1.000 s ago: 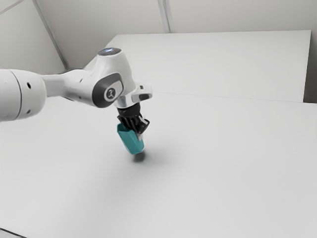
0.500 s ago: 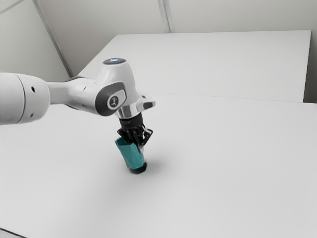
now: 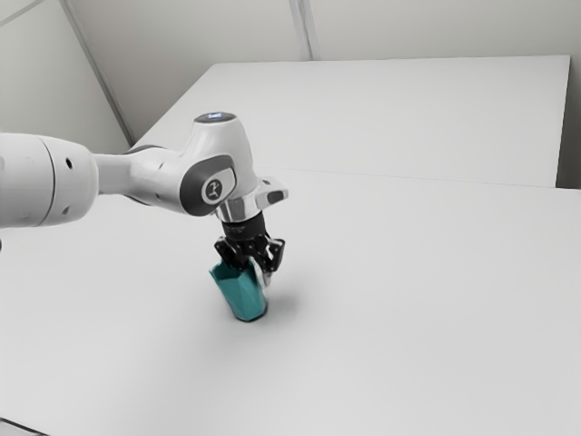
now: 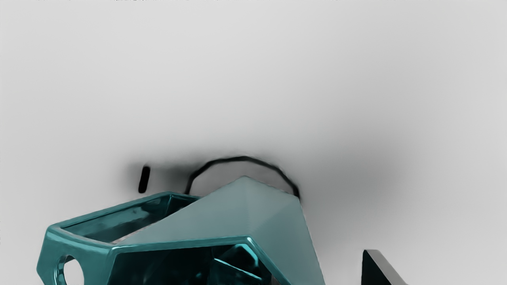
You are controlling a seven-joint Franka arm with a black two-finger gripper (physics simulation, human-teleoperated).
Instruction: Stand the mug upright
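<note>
Ext. cam sits at the arm's [image 3: 136, 173] side, fairly high & some way back, angled down across the bench [image 3: 408, 318] w/ the walls [image 3: 436, 27] beyond. Arm enters from the ext. view's left, so that cam sees it side-on, reaching toward the ext. view's right, incl. the fingers [image 3: 261, 269] & the tilted mug [image 3: 241, 292], both small in a wide shot. Wrist cam rides on the hand, v. close, looking down past a fingertip [image 4: 374, 271] onto the bench; it gets part of the mug at close range, incl. some of its inside. Shared by both: mug, part of the fingers, & the bit of bench right around them.
</note>
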